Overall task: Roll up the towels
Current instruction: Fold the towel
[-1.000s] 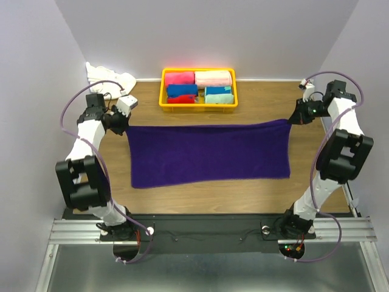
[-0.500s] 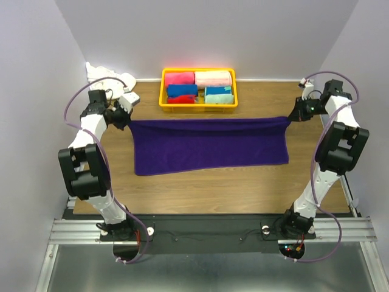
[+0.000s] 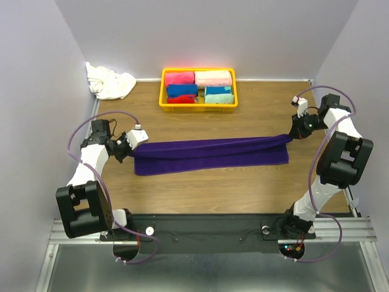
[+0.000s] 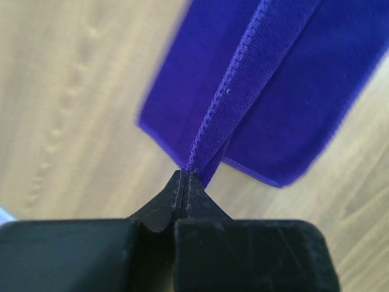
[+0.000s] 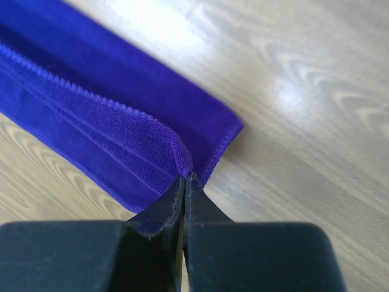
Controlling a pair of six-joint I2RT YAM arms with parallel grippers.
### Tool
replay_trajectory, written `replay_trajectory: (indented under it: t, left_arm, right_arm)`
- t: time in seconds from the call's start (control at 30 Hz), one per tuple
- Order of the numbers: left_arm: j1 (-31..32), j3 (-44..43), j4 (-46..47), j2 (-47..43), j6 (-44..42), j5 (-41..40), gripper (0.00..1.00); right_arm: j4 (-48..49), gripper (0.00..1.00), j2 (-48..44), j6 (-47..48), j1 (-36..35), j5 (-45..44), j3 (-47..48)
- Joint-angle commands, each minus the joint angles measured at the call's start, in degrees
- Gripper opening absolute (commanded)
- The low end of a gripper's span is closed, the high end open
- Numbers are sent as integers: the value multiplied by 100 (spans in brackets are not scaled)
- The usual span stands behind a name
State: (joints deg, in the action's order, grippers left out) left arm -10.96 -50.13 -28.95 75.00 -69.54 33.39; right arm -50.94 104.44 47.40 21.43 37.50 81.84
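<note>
A purple towel (image 3: 209, 154) lies across the middle of the table, its far long edge drawn over toward the near edge so it forms a narrow band. My left gripper (image 3: 129, 148) is shut on the towel's left corner hem (image 4: 213, 118). My right gripper (image 3: 290, 135) is shut on the right corner (image 5: 176, 152). Both corners are held just above the wood, with the lower layer of the towel (image 4: 292, 91) flat beneath them.
A yellow basket (image 3: 163, 91) with several rolled towels stands at the back centre. A crumpled white towel (image 3: 109, 83) lies in the back left corner. Grey walls close in the table on the left, the right and at the back.
Both grippers have pulled the towel's far edge toward the near side, folding the wide flat towel into a narrow band. Both arms moved nearer.
</note>
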Motion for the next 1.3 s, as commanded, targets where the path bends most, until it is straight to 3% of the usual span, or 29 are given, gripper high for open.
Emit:
replay_trajectory:
  t: [0.0,0.5,0.83,0.87,0.9,0.93,1.0,1.07,1.27]
  left_arm:
    - [-29,398,-129,-179,-639,-279,0]
    - [-20,680,153,-91,-675,-350,0]
    - [33,1321,-568,-978,-2009,-262,1]
    - [41,1469,-568,-1118,-2063,-280,4]
    - [68,1514,-568,-1180,-2090,-341,8]
    - [77,1576,-577,-1233,-2116,-368,22]
    - [85,1611,-655,-1295,-2143,-455,36]
    - [77,1647,-717,-1391,-2169,-517,48]
    - [77,1376,-1051,-1717,-2056,-404,47]
  right_arm:
    - [119,1,-82,428,72,-190,-142]
    - [110,0,-108,779,72,-348,-590]
    - [110,7,-609,1474,80,-559,-1275]
    - [110,10,-644,1500,81,-603,-1302]
    - [102,24,-653,1509,81,-629,-1329]
    - [102,39,-653,1483,115,-656,-1303]
    - [101,61,-627,1422,177,-638,-1241]
    - [67,62,-627,1386,291,-612,-1093]
    - [-301,59,-557,1219,415,-218,-539]
